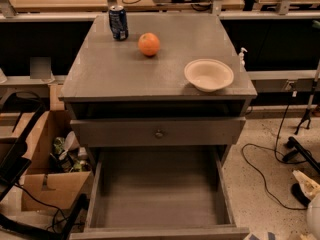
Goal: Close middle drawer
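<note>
The middle drawer (159,194) is pulled far out toward me below the cabinet; its deep grey box is empty and its front edge (160,232) lies along the bottom of the view. The uppermost drawer (200,132), with a round metal knob (159,133), stands slightly out above it. The lowest drawer is hidden. My gripper (306,182) shows only as a pale part at the lower right edge, right of the open drawer and apart from it.
On the cabinet top (110,74) stand a blue can (118,22), an orange (149,44) and a white bowl (208,75). An open cardboard box (45,154) with clutter sits on the floor to the left. Black cables (270,169) lie on the floor to the right.
</note>
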### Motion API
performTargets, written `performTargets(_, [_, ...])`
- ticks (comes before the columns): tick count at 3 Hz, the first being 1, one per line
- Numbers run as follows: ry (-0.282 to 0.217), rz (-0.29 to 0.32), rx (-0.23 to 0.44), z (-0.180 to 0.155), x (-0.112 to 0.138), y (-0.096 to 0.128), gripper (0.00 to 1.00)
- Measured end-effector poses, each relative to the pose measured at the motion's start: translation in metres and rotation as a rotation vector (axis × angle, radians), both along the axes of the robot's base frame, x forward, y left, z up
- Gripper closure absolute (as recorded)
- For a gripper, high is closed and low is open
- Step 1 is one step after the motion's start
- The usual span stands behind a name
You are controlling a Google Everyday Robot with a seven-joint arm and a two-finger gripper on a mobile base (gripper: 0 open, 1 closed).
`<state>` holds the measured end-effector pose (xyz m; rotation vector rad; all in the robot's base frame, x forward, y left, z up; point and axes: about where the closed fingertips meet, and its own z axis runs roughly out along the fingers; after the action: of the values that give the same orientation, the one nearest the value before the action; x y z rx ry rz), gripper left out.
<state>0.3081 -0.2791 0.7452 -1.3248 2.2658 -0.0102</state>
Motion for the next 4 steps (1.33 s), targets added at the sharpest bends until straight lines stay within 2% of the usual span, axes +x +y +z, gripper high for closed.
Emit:
performTargets(1, [0.012, 0.013, 0.048, -0.027, 0.006, 0.015, 0.0])
performTargets(2, [0.036, 0.038, 0.126, -0.09, 0.006, 0.036, 0.0])
performTargets(3, [0.038, 0.055, 0.193, -0.158, 0.007, 0.049, 0.14])
performTargets(4, [0.063, 0.059, 0.258, -0.219, 0.01, 0.057, 0.37])
